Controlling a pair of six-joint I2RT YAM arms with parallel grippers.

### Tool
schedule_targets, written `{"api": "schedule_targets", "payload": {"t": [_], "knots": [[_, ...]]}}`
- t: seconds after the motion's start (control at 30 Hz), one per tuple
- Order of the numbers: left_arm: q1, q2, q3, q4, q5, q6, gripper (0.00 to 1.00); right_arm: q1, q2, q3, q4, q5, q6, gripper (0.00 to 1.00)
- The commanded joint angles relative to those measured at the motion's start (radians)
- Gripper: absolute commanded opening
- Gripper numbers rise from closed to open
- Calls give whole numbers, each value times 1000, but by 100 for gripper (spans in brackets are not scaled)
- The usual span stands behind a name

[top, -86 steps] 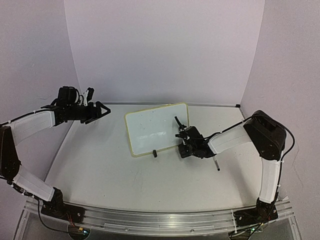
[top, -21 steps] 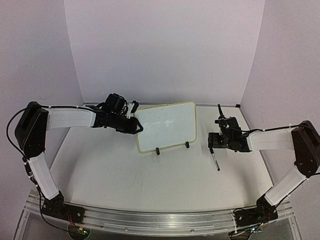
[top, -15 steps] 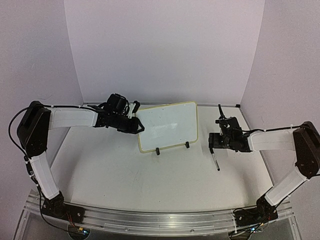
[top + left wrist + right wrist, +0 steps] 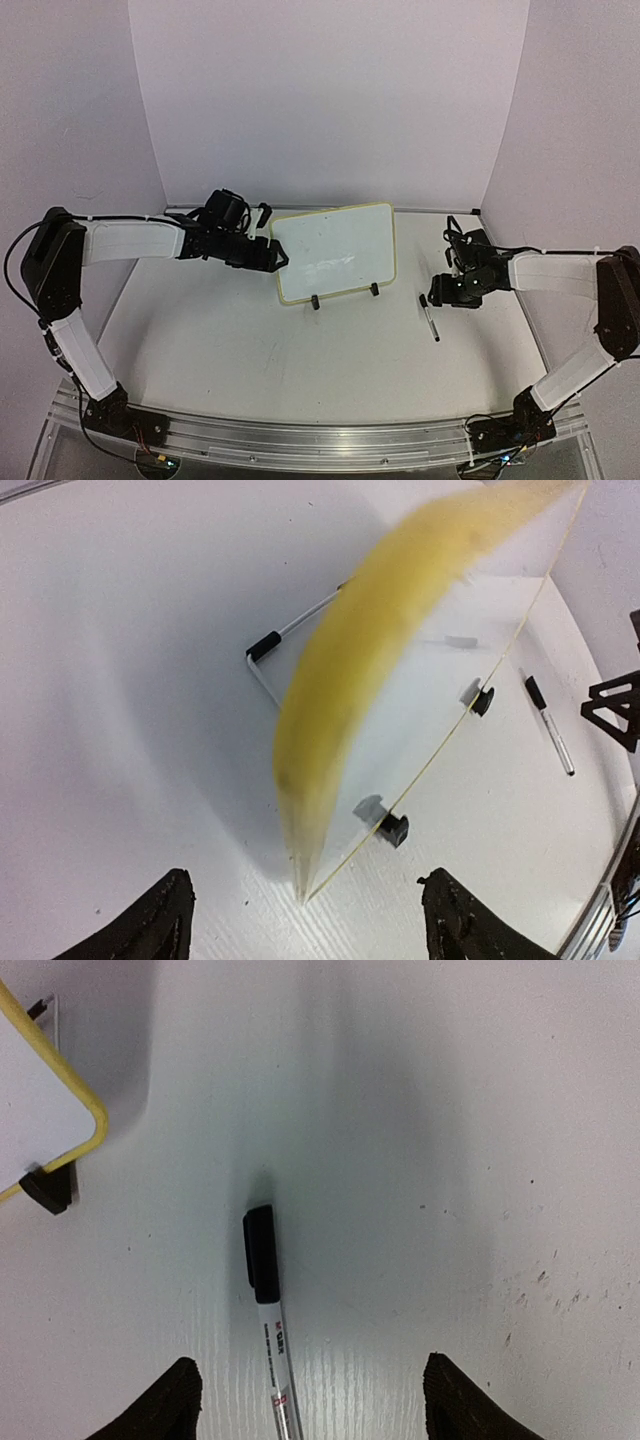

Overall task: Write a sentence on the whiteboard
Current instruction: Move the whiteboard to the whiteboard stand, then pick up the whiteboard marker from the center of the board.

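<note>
The whiteboard (image 4: 335, 250) stands on two black clip feet (image 4: 314, 304) in the middle of the table, its rim pale yellow. The sentence is not yet written; the face carries only faint grey smudges. My left gripper (image 4: 272, 255) is open at the board's left edge. In the left wrist view that edge (image 4: 340, 680) is a yellow blur rising between my spread fingers (image 4: 150, 930), untouched. A black-capped marker (image 4: 429, 318) lies flat to the board's right. My right gripper (image 4: 445, 292) hovers open just beyond it; the marker (image 4: 268, 1290) lies left of centre between its fingertips (image 4: 465, 1405).
The wire stand (image 4: 290, 640) props the board from behind. The board's lower corner (image 4: 70, 1110) and a clip foot (image 4: 48, 1190) sit left of the marker in the right wrist view. Pale walls close in the table at the back and sides.
My left gripper has opened wide and let go of the board's left edge. The right arm has shifted right and its jaws have narrowed a little. Board and marker stay put.
</note>
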Motion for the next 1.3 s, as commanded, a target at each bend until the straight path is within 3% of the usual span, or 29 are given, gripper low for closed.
{"api": "schedule_targets", "payload": {"t": [0.0, 0.23, 0.43, 0.67, 1.27], "knots": [[-2, -151, -45, -28, -61, 23, 81, -2, -9, 73, -181, -127, -40, 63], [25, -271, -72, -74, -125, 26, 82, 11, 82, 112, -249, -161, -71, 49], [36, -327, -69, -79, -118, 26, 83, 18, 138, 124, -254, -129, -69, 44], [36, -328, -62, -91, -121, 31, 83, 50, 191, 136, -252, -123, -67, 38], [36, -316, -73, -92, -37, 57, 82, 70, 264, 169, -246, -58, -60, 9]]}}
